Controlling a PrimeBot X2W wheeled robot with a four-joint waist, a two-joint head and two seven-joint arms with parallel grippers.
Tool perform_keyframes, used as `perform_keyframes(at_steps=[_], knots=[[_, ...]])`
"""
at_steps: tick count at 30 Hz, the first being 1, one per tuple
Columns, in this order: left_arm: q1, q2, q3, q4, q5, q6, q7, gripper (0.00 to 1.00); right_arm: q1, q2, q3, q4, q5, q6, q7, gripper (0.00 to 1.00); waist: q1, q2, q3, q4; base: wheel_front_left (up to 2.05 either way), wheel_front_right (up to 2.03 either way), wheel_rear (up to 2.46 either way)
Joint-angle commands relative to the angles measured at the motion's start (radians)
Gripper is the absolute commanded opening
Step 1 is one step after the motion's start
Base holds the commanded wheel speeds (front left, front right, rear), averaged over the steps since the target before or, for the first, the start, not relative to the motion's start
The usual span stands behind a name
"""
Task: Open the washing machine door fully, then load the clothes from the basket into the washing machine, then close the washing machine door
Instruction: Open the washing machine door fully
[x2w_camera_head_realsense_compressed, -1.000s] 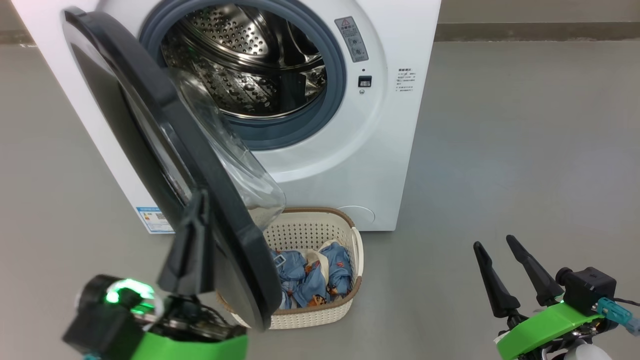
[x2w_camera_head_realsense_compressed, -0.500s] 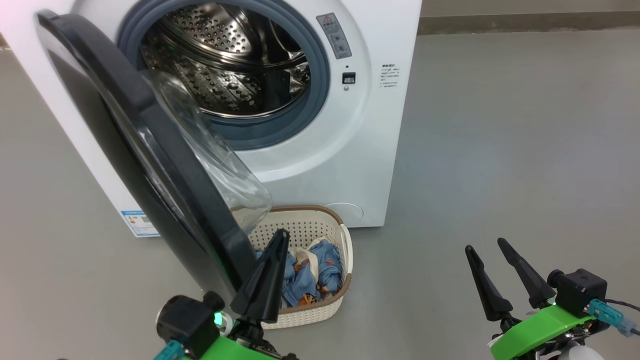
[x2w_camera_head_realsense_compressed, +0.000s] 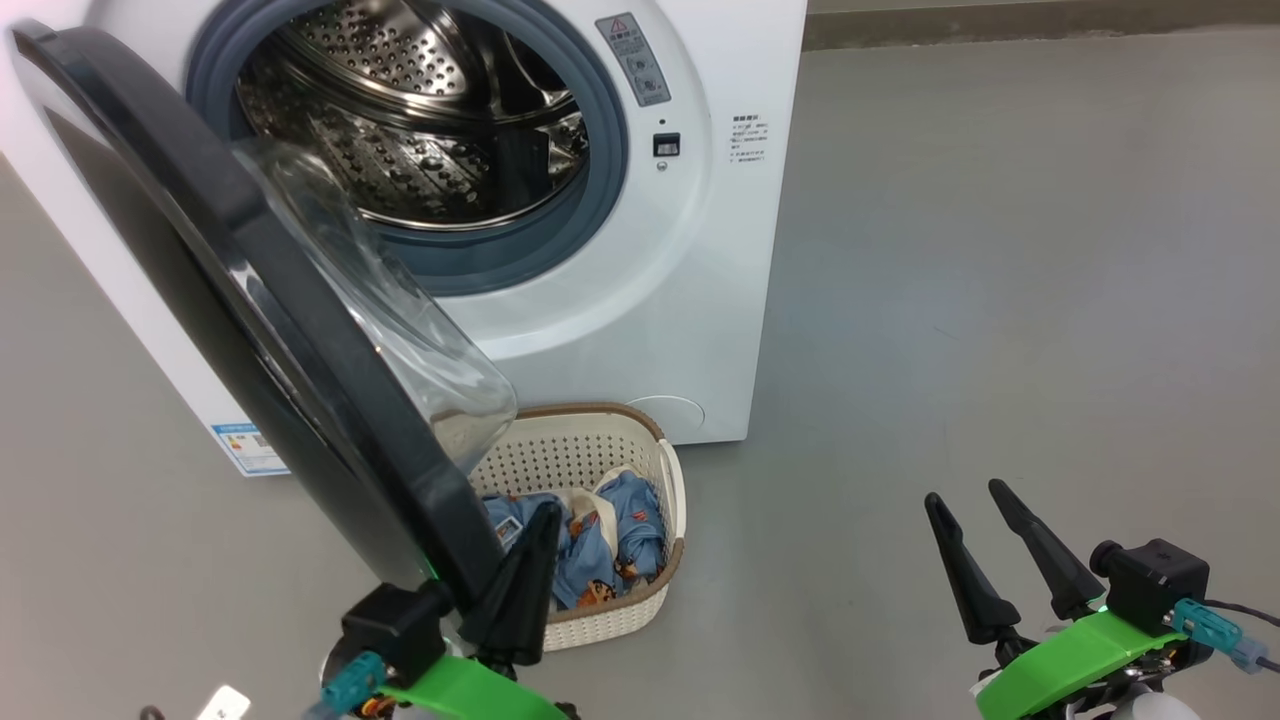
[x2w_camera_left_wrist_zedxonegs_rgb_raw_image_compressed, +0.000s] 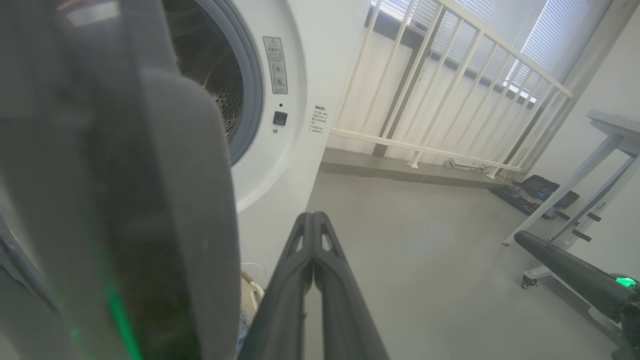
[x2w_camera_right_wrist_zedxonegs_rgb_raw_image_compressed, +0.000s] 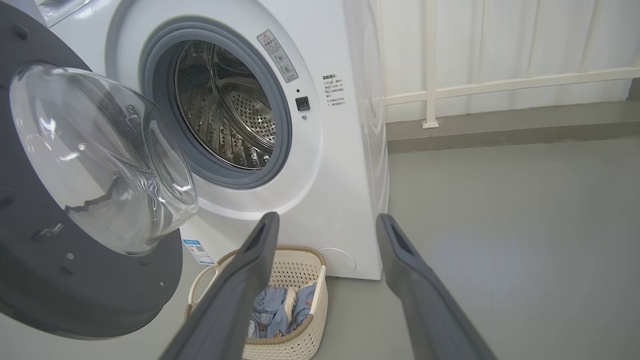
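- Since one second ago, left hand (x2w_camera_head_realsense_compressed: 545, 520) has crossed from the outer face of the washing machine door (x2w_camera_head_realsense_compressed: 300, 340) to its inner side; the scene's leftward drift is camera motion, and the door's angle to the washing machine (x2w_camera_head_realsense_compressed: 640, 300) looks unchanged.
- Door: stands partly open, hinged at the machine's left, its clear bowl overhanging the left end of the basket (x2w_camera_head_realsense_compressed: 590, 455). Judged rigid and fairly heavy, swinging only on its hinge arc; best pushed at the black rim, not the glass.
- Left hand: fingers pressed together, holding nothing, tips just beside the door's lower rim; contact cannot be told.
- Clothes (x2w_camera_head_realsense_compressed: 600, 540): heaped in the basket, which sits on the floor (x2w_camera_head_realsense_compressed: 1000, 250) against the machine's front. Judged light, limp and prone to trailing; a raised fold atop the heap is the likely grip.
- Drum (x2w_camera_head_realsense_compressed: 420, 130): holds no garment that can be seen.
- Right hand (x2w_camera_head_realsense_compressed: 965, 491): fingers spread, empty, well apart from the basket.
- Views: the head view shows the door nearly edge-on; the right wrist view shows its bowl and part of its inner face, plus a basket handle (x2w_camera_right_wrist_zedxonegs_rgb_raw_image_compressed: 202, 280); the left wrist view confirms the closed fingertips (x2w_camera_left_wrist_zedxonegs_rgb_raw_image_compressed: 312, 220) and adds a railing (x2w_camera_left_wrist_zedxonegs_rgb_raw_image_compressed: 450, 75).
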Motion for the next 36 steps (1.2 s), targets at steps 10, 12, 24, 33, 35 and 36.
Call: perform_keyframes(at_steps=[10, 12, 24, 33, 35, 36], knots=[[-0.077, 0.003, 0.070, 0.080, -0.088, 0.022, -0.006, 0.00, -0.034, 0.000, 0.025, -0.013, 0.004, 0.010, -0.012, 1.00, 0.0000, -0.0001, 0.003, 0.002, 0.00, 0.00, 0.00], [-0.079, 0.003, 0.080, 0.081, -0.090, 0.025, -0.006, 0.00, -0.034, 0.001, 0.024, -0.012, 0.004, 0.010, -0.012, 1.00, 0.0000, -0.0001, 0.003, 0.005, 0.00, 0.00, 0.00], [-0.028, 0.003, 0.116, 0.063, -0.041, 0.014, -0.006, 0.00, -0.027, 0.007, 0.011, -0.009, 0.005, 0.010, -0.012, 1.00, 0.0000, -0.0001, -0.005, 0.075, 0.00, 0.00, 0.00], [0.011, 0.003, 0.147, 0.063, -0.009, 0.012, -0.006, 0.00, -0.020, 0.011, 0.006, -0.006, 0.003, 0.010, -0.012, 1.00, 0.0000, -0.0001, -0.018, 0.153, 0.00, 0.00, 0.00], [0.023, 0.003, 0.152, 0.061, -0.002, 0.009, -0.006, 0.00, -0.019, 0.011, 0.006, -0.006, 0.003, 0.010, -0.012, 1.00, 0.0000, -0.0001, -0.021, 0.170, 0.00, 0.00, 0.00], [0.028, 0.003, 0.156, 0.060, 0.001, 0.008, -0.006, 0.00, -0.018, 0.011, 0.005, -0.006, 0.003, 0.010, -0.012, 1.00, 0.0000, -0.0001, -0.022, 0.178, 0.00, 0.00, 0.00]])
